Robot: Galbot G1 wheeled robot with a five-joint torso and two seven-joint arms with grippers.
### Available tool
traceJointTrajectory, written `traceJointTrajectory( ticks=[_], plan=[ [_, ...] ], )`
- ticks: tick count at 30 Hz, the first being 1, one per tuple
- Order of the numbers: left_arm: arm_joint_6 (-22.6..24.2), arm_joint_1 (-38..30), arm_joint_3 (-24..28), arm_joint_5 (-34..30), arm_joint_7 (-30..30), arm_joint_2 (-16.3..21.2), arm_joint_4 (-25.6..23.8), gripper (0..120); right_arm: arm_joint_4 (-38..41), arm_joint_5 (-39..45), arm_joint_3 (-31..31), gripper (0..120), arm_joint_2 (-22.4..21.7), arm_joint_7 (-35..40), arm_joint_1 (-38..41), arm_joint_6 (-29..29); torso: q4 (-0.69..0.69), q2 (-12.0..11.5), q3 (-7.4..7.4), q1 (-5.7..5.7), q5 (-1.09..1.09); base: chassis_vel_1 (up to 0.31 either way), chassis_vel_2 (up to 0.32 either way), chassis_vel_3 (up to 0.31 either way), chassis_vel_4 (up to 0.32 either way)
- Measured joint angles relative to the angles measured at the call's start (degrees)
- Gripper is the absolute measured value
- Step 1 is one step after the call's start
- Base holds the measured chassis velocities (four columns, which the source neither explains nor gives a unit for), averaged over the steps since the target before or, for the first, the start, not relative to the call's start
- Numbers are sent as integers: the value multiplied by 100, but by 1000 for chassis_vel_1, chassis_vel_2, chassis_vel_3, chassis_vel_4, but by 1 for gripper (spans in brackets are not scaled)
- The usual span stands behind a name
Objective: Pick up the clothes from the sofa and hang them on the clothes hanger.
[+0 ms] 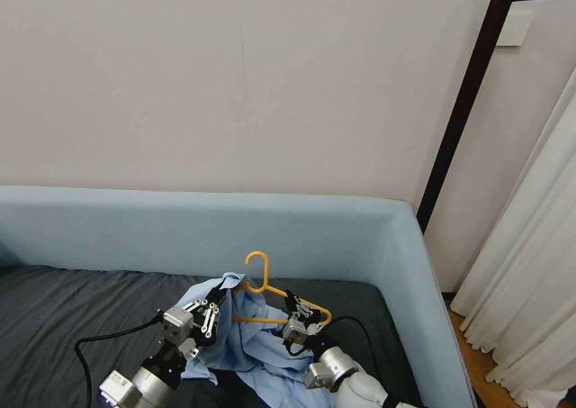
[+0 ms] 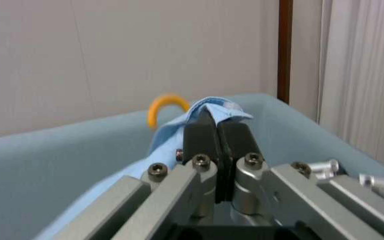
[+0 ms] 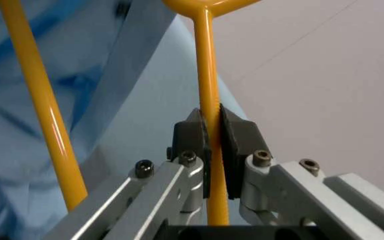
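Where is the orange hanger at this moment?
The orange hanger sits low centre in the head view, above the sofa, clamped by the right gripper, with the blue shirt at its left.

This looks like a room in a home, a living room or a bedroom. A pale blue sofa [image 1: 270, 223] with a dark seat [image 1: 72, 300] stands at six o'clock against a plain white wall [image 1: 225, 84]. White curtains [image 1: 531, 300] hang at four o'clock above a wood floor [image 1: 466, 345]. A blue shirt [image 1: 238, 349] and a yellow hanger [image 1: 266, 275] are over the seat.
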Motion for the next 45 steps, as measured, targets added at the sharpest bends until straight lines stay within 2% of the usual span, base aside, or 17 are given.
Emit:
traceJointTrajectory(
  ticks=[7, 20, 25, 28, 29, 31, 33, 34, 36, 38, 39, 41, 43, 44, 45],
  plan=[
    [-139, 201, 41, 282, 65, -114, 166, 0, 143, 348, 322, 4, 163, 150, 140, 461, 1, 0, 0, 0, 0, 0, 0, 0, 0],
    [-206, 251, 12, 345, -47, -222, 192, 0, 156, 279, 460, 4, 235, 428, 45, 546, 0, 0, 0, 0, 0, 0, 0, 0, 0],
    [-436, 325, 15, 374, -88, -223, 165, 16, 117, 308, 521, 4, 274, 414, 50, 686, 0, 0, 0, 0, 0, 0, 0, 0, 0],
    [-635, 467, -85, 559, -132, -50, 166, 28, 97, 334, 622, 4, 316, 413, 65, 856, 1, 0, 0, 0, 1, 0, 0, 0, 0],
    [-635, 467, -85, 559, -132, -50, 166, 28, 97, 334, 622, 4, 316, 413, 65, 856, 1, 0, 0, 0, 1, 0, 0, 0, 0],
    [-799, 540, -181, 648, -214, 236, 193, 38, 101, 250, 778, 4, 324, 409, 24, 967, 3, 0, 0, 0, 0, 0, 0, 0, 0],
    [-982, 573, -345, 571, -200, 577, 164, 48, 104, -5, 974, 4, 313, 401, -80, 1078, -1, 0, 0, 0, -1, 0, 0, 0, 0],
    [-982, 573, -345, 571, -200, 577, 164, 48, 104, -5, 974, 4, 313, 401, -80, 1078, -1, 0, 0, 0, -1, 0, 0, 0, 0],
    [-1122, 571, -510, 256, -27, 941, 42, 58, 79, -311, 1154, 4, 292, 382, -175, 1184, 0, 0, 0, 0, 0, 0, 0, 0, 0],
    [-1215, 570, -884, -177, 227, 1370, -96, 66, 0, -589, 1280, 4, 290, 342, -204, 1311, -1, 0, 0, 0, -2, 0, 0, 0, 0],
    [-1215, 570, -884, -177, 227, 1370, -96, 66, 0, -589, 1280, 4, 290, 342, -204, 1311, -1, 0, 0, 0, -2, 0, 0, 0, 0],
    [-1207, 542, -1369, -653, 611, 1913, -167, 74, -92, -822, 1351, 4, 315, 292, -206, 1431, 0, 0, 0, 0, 2, 0, 0, 0, 0],
    [-1134, 359, -1712, -1116, 1153, 2511, -17, 85, -164, -1010, 1368, 4, 341, 239, -206, 1529, 0, 0, 0, 0, 1, 0, 0, 0, 0],
    [-1134, 359, -1712, -1116, 1153, 2511, -17, 85, -164, -1010, 1368, 4, 341, 239, -206, 1529, 0, 0, 0, 0, 1, 0, 0, 0, 0],
    [-1095, 237, -1778, -1304, 1425, 2742, 91, 88, -192, -1074, 1372, 4, 353, 212, -207, 1564, 0, 0, 0, 0, 0, 0, 0, 0, 0]
  ],
)
